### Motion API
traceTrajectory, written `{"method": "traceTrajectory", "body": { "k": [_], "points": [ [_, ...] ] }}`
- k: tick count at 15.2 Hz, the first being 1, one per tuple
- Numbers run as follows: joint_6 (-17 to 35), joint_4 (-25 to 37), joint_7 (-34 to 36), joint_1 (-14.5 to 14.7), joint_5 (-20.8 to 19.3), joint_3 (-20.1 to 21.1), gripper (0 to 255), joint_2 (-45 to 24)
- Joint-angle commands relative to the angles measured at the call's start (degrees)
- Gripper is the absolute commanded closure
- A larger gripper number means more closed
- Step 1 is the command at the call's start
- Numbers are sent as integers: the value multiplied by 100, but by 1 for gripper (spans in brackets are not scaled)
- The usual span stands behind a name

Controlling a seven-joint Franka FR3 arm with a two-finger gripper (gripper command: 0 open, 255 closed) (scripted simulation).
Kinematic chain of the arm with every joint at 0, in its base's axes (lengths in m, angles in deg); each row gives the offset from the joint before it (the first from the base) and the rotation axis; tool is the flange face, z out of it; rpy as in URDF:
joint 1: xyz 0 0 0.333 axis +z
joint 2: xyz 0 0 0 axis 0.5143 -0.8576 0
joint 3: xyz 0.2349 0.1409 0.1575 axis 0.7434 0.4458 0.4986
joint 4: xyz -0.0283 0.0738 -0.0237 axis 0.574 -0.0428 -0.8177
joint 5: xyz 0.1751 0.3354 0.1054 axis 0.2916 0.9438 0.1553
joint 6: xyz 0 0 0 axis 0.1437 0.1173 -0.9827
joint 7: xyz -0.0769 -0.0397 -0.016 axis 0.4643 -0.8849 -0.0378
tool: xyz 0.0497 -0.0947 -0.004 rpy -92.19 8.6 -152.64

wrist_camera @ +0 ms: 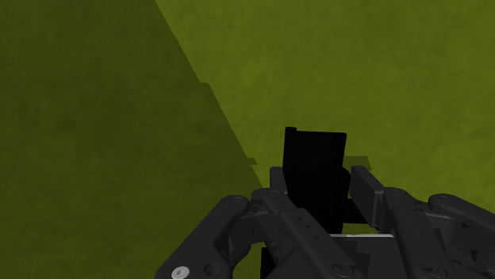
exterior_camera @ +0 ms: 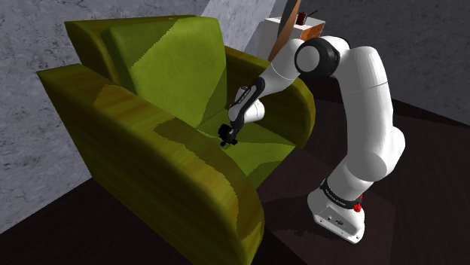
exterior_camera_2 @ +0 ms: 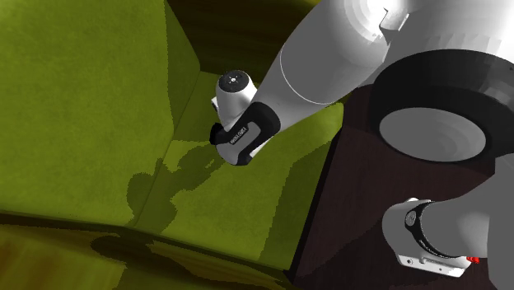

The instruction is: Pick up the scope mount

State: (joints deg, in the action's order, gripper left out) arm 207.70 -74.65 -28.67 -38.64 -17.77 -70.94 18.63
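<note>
The scope mount (wrist_camera: 315,158) is a flat black rectangular piece standing between my two black fingers (wrist_camera: 278,190), which clasp it from both sides. My gripper (wrist_camera: 317,189) is shut on it, just over the olive-green seat cushion (wrist_camera: 381,71). In the shoulder view the gripper (exterior_camera: 226,136) points down at the middle of the armchair seat (exterior_camera: 260,150), with the dark mount at its tip. Whether the mount touches the cushion or hangs just above it I cannot tell. In the second exterior view the white wrist (exterior_camera_2: 240,107) hides the fingers, and their shadow (exterior_camera_2: 177,177) lies on the seat.
The green armchair has a tall backrest (exterior_camera: 169,64) and thick armrests, one (exterior_camera: 151,162) in front of the seat in the shoulder view and one (exterior_camera: 301,105) behind it. A white cabinet (exterior_camera: 282,34) stands behind the chair. The stand (exterior_camera: 339,218) rests on dark floor.
</note>
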Motion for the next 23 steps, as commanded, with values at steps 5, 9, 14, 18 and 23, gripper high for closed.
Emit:
{"method": "traceTrajectory", "body": {
  "k": [5,9,14,18,23],
  "points": [
    [3,1,0,-1,0,0,255,-6],
    [-71,-75,12,13,-8,-17,255,144],
    [-305,-229,55,55,-41,-70,255,530],
    [-506,-331,94,90,-74,-115,255,833],
    [-726,-417,139,124,-117,-161,255,1138]
  ]
}}
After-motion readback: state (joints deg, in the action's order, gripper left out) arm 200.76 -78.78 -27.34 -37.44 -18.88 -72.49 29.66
